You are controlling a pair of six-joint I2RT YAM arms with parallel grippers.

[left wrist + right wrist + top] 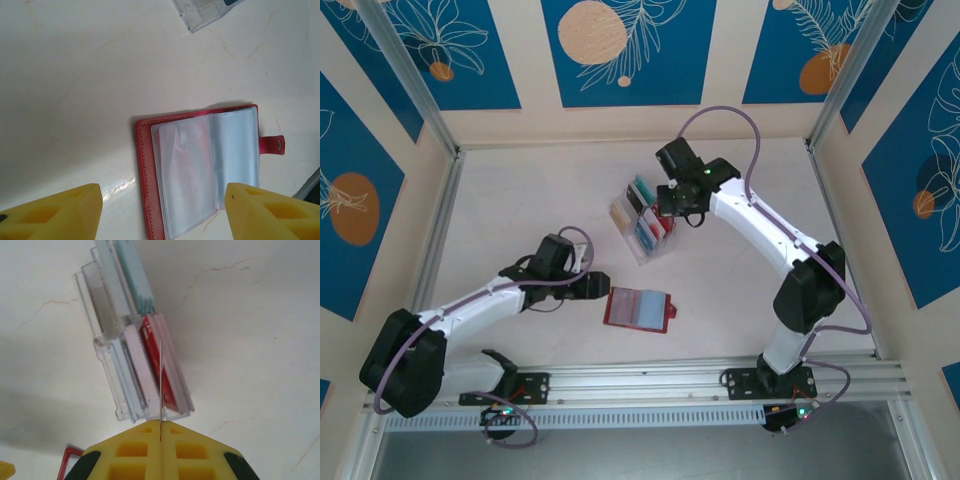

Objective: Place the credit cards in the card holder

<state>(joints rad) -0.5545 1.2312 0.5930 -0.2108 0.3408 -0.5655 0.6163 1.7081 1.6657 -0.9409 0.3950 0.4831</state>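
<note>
The red card holder (638, 309) lies open on the table, its clear inner sleeves facing up and its snap tab to the right. My left gripper (600, 283) hovers just left of it, open; in the left wrist view the card holder (200, 170) lies between and beyond the yellow fingertips (55, 212) of the left gripper (162, 200). My right gripper (672, 205) sits over the clear rack (642, 225). In its wrist view the right gripper (161, 429) is shut on a thin credit card (161, 385) seen edge-on above the rack (117, 385). Teal (135, 275) and red (152, 355) cards stand in the slots.
A corner of the clear rack (200, 12) shows at the top of the left wrist view. Walls stand on three sides of the pale table (540, 200), and an aluminium rail (700, 380) with the arm bases runs along the near edge.
</note>
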